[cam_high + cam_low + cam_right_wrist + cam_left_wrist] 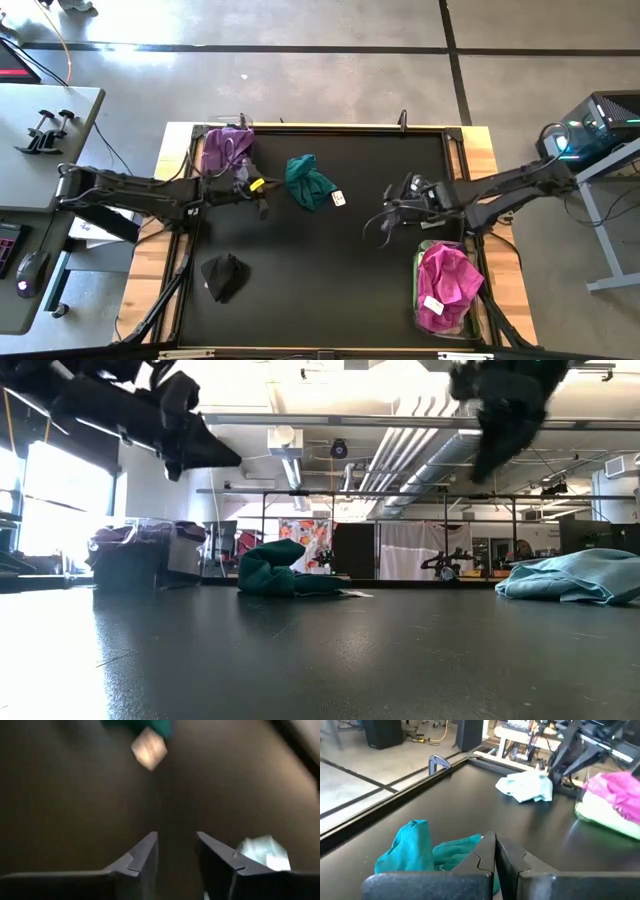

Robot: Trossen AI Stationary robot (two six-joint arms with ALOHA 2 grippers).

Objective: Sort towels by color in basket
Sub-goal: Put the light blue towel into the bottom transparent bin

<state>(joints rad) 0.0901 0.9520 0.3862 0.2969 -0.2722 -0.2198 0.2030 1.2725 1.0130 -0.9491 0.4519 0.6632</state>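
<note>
While the left gripper (262, 203) hovers clenched and empty, the right gripper (378, 225) hangs parted, holding nothing, over the black mat (330, 290) beside the pale blue cloth, presumably approaching to grasp it.

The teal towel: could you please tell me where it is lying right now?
In the high view the teal towel lies loose on the black table, toward its far edge and left of centre, just right of the left pincer and the purple towel.
</note>
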